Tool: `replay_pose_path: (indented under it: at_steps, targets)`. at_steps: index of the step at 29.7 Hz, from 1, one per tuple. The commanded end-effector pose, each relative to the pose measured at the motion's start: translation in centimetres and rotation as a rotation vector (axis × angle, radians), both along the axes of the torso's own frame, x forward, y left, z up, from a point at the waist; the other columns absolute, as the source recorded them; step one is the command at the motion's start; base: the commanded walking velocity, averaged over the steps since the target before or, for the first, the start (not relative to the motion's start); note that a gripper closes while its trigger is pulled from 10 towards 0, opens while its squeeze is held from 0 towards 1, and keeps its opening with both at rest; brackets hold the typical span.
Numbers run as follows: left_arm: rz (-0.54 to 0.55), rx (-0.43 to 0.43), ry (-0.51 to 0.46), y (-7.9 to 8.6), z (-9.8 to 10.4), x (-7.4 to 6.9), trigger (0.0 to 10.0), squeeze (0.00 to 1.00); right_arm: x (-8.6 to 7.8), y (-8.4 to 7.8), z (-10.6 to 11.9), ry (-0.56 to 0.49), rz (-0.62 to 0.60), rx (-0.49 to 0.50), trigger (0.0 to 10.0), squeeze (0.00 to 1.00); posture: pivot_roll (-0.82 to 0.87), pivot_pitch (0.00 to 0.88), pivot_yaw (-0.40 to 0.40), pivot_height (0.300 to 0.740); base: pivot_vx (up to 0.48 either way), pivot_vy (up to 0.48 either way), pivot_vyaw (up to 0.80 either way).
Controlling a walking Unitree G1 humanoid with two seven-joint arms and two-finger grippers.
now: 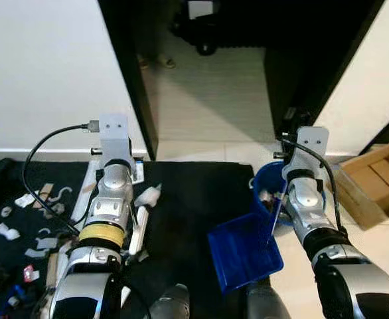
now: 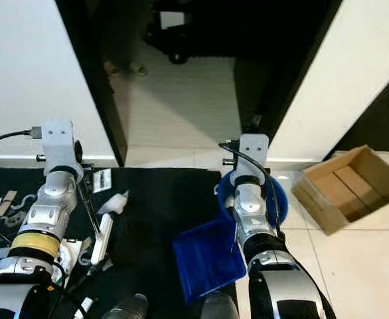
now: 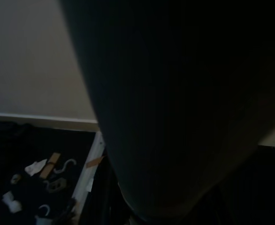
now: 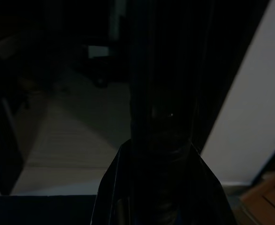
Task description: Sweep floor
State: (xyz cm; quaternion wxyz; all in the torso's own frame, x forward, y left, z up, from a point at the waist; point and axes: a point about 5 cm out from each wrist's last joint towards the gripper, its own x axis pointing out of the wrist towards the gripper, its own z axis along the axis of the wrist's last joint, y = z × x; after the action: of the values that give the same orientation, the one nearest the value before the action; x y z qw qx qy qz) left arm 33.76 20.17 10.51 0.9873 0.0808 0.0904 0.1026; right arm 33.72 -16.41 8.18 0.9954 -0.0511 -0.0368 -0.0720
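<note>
On the black mat, I'm holding the blue dustpan (image 1: pixel 244 251) by its upright handle in the right gripper (image 1: pixel 279 211); it's light, stiff plastic. The left gripper (image 1: pixel 133 222) is holding the broom beside the paper scraps (image 1: pixel 32 226)

Blue dustpans (image 1: pixel 244 251): one, seen near the right arm on the black mat.
Blue bins (image 1: pixel 264 189): one, seen just behind the dustpan, partly hidden by the right arm.
Black mats (image 1: pixel 188 199): one, laid across the near floor.
Cardboard boxes (image 1: pixel 374 179): one, seen open at the right on the tiles.
White brooms or brushes (image 1: pixel 141 219): one, seen beside the left arm.
Scraps of litter (image 1: pixel 22 226): many, scattered at the left; an exact count cannot be made.
Robot arms: two.
</note>
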Motion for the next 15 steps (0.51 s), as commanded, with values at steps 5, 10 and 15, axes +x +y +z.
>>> replay_pose_path:
  at_steps: [5,10,15]
  targets:
    - [0.004,0.041,-0.099,-0.1,2.7,0.7,10.0,0.0,0.7,0.1,1.1,-0.036,0.011,0.002,10.0,0.0,0.08,0.052,-0.025,0.74,0.0,0.0,0.8]
    - [0.034,0.05,-0.129,0.5,4.0,0.8,10.0,0.0,0.9,0.1,1.3,-0.037,0.015,0.001,10.0,0.0,0.08,0.053,-0.026,0.74,0.0,0.0,0.8]
    - [0.05,0.063,-0.124,0.7,5.3,0.8,10.0,0.0,0.8,0.1,1.2,-0.034,0.019,0.002,10.0,0.0,0.08,0.052,-0.026,0.74,0.0,0.0,0.8]
